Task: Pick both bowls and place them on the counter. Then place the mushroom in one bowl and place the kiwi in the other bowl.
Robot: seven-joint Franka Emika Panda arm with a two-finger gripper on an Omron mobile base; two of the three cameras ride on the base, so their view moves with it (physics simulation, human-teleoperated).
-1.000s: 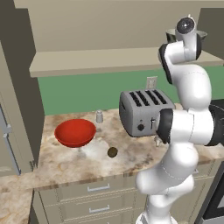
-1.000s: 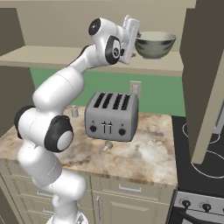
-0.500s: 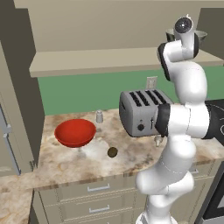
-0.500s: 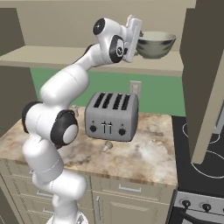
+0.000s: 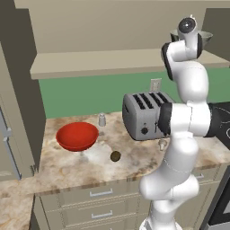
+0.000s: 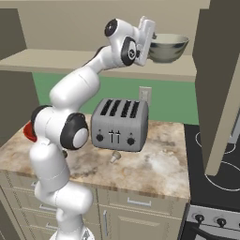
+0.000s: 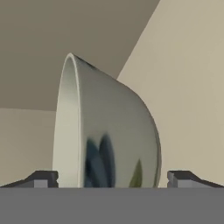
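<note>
Lying nearest on the surface are the kiwi and the mushroom, both not yet in any bowl, and the red bowl stands already there just behind the kiwi. Far up on the shelf the silvery-grey bowl is not taken down: the gripper is at it with jaws wide apart on both sides, gripping nothing.

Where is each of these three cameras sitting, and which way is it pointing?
Left base view: behind the arm's left, facing the counter, red bowl and toaster; arm at right.
Right base view: behind its right, same toaster; arm at left, open gripper at the grey bowl on the shelf.
Hand view: on the hand, facing that bowl; fingertips at bottom.
</note>
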